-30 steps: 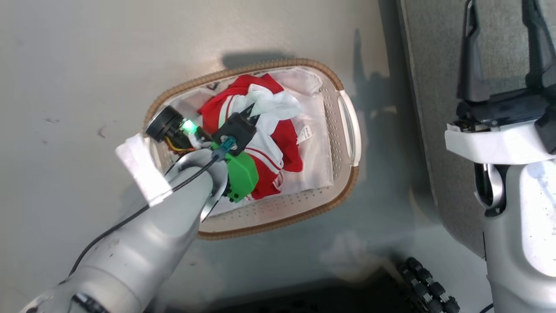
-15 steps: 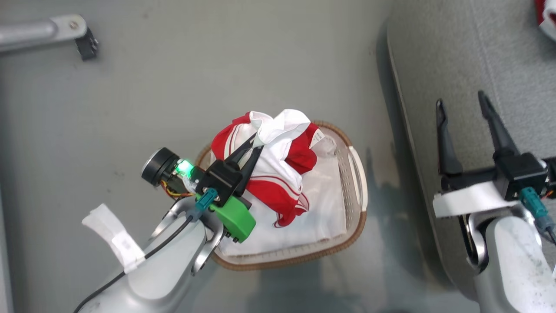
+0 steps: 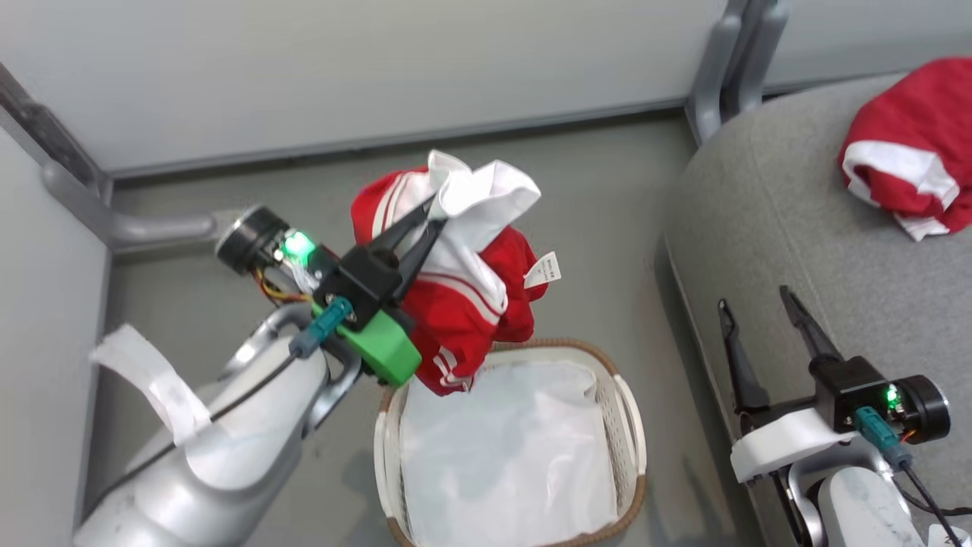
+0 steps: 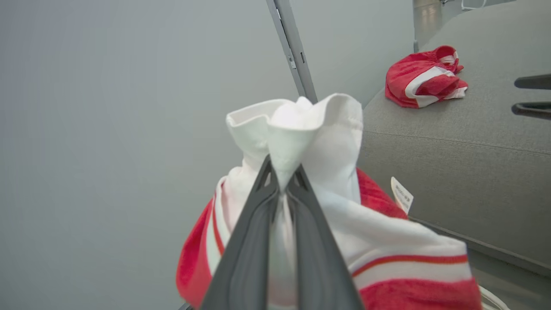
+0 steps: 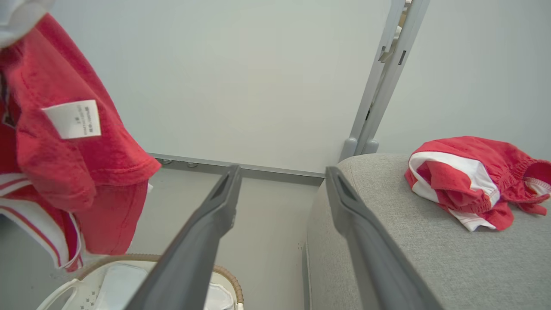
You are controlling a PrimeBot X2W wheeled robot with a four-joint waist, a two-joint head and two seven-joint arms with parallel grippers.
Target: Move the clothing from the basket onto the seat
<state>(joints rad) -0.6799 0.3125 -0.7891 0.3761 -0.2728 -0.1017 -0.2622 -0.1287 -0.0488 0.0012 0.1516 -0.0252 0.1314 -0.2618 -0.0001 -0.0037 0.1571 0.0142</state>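
My left gripper (image 3: pixel 433 209) is shut on a white fold of a red and white garment (image 3: pixel 456 296), which hangs in the air above the basket (image 3: pixel 629 403). In the left wrist view the left gripper (image 4: pixel 282 172) pinches the white cloth (image 4: pixel 301 125). The basket holds a white sheet lining (image 3: pixel 509 448). Another red and white garment (image 3: pixel 911 144) lies on the grey seat (image 3: pixel 797 220), also seen as a bundle (image 5: pixel 469 181) in the right wrist view. My right gripper (image 3: pixel 755 300) stands open at the seat's near edge, holding nothing.
A pale wall with a grey metal post (image 3: pixel 721 61) stands behind the seat. A grey bar (image 3: pixel 137 224) runs along the floor at the left. The grey floor (image 3: pixel 607 182) lies between basket and wall.
The left gripper has lifted the garment up out of the basket. The head camera has tilted up, bringing the wall and the seat's garment into view.
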